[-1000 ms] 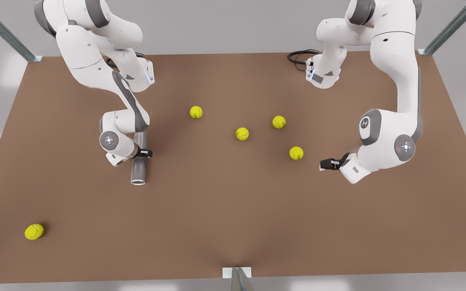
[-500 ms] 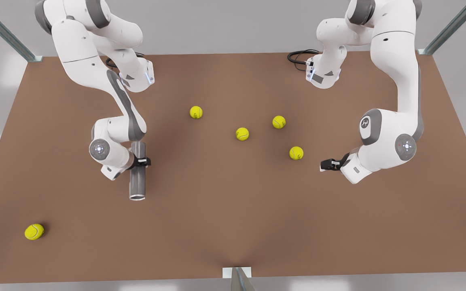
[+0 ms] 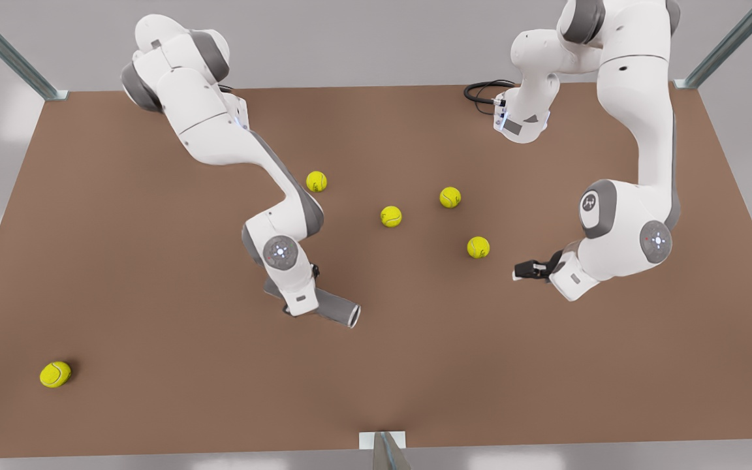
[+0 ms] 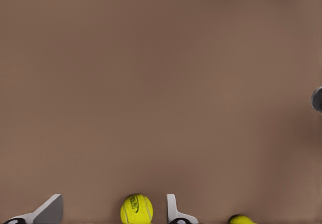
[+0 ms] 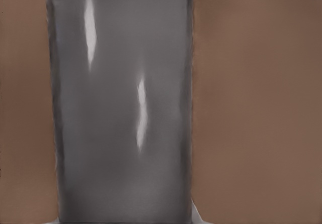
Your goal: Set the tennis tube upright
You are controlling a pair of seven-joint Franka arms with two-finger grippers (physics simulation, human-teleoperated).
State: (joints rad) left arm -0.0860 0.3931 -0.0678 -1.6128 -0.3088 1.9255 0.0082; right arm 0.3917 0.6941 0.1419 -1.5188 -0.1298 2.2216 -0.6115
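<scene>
Tennis tube (image 3: pixel 340 311): it is seen in the front view near the table's middle, lying on a slant, with its dark open end turned toward the front view's right. Its grey wall (image 5: pixel 121 108) is seen close up in the right wrist view.
Right gripper (image 3: pixel 309 299): it is clamped around the tube's middle, largely hidden beneath its own wrist.
Change: within the last second the tube has been carried from the front view's left toward the centre and swung round. Its mouth, formerly aimed at the near edge, is now aimed sideways.
Meaning for the task: the tube has been repositioned only and has not been tipped up yet. A rotation onto one end is judged to be needed next.
Left gripper (image 3: pixel 525 269): it is held waiting at the front view's right, fingers spread apart (image 4: pixel 113 198), with a tennis ball (image 4: pixel 137 209) seen between them farther off.
Table (image 3: pixel 154 391): whether the tube is lifted off the brown table cannot be told.
Other balls: none has been displaced.
</scene>
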